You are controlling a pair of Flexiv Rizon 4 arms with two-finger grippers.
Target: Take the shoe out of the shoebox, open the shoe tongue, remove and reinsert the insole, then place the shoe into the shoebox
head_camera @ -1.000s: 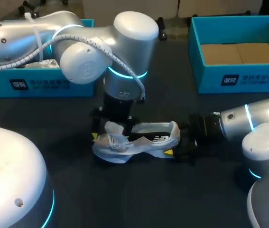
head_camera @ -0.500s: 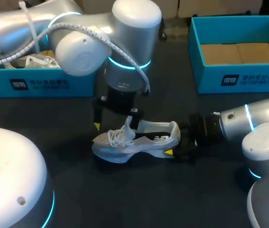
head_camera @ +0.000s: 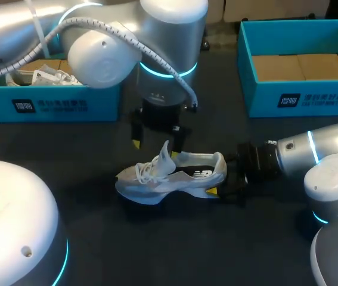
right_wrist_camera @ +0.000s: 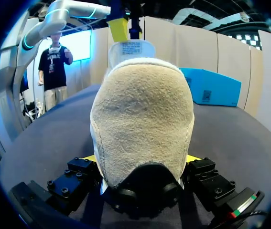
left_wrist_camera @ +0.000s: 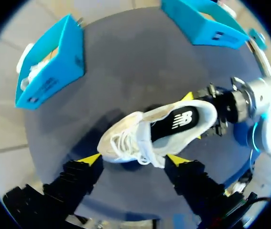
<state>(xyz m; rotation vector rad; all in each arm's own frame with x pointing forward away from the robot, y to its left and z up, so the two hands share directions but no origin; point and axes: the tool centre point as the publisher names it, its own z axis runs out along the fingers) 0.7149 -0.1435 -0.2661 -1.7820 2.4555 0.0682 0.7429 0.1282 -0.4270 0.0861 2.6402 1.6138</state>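
Up comes the left tool (head_camera: 157, 136)! A second ago it was down on the laces (head_camera: 148, 173). Now it has let go and lifted clear, and the tongue (head_camera: 166, 154) that lay folded low stands upright. The sneaker (head_camera: 183, 176) has not budged on the worktop (head_camera: 174, 238), and the right arm has kept its place.

The left tool hangs directly above the sneaker's laced forefoot with its fingers spread wide and nothing in them. From its own wrist view the white sneaker lies under it on its sole, with the black insole (left_wrist_camera: 173, 125) showing in the mouth of the shoe.

Over at the heel, the right tool (head_camera: 223, 176) comes in low along the worktop. Its wrist view shows one yellow-tipped finger (right_wrist_camera: 90, 158) pressed to each side of the grey heel, so it has the sneaker clamped there. The toe points toward my left side.

Farther out, a teal shoebox (head_camera: 300, 101) sits at the far right of the worktop, well apart from the sneaker, with a brown cardboard floor. A second teal shoebox (head_camera: 49, 106) sits at the far left, partly behind the left arm, with another white shoe (head_camera: 37, 76) lying inside it.
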